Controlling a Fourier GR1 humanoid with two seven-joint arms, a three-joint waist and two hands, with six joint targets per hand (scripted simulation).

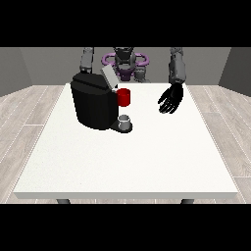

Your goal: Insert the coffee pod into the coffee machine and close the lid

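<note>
Table: a large white table [122, 162] filled the middle of the front view, with the robot small behind its far edge.
Coffee machine: a black coffee machine [93, 105] stood on the table's far part, at the view's left of centre, upright, its front turned towards the view's right.
Lid: a grey lid [109, 77] stood raised at the machine's top, tilted up and leaning towards the view's left, so the machine's top was open.
Red thing: a red thing at the machine [124, 97] sat just beside the machine's upper front, below the raised lid.
Grey thing: a small grey thing [125, 119] stood upright on the dark base at the machine's lower front, directly under the red thing; its long axis ran up and down, its wider part towards the bottom. Whether it was the coffee pod could not be told.
Hand at the view's right: this black hand [171, 99] hung over the table's far right part, well apart from the machine, its fingers spread, relaxed and pointing down and towards the view's left, holding nothing.
Hand at the view's left: only the upper arm [87, 59] showed above the machine; the hand itself lay hidden behind the machine, so its state could not be told.
</note>
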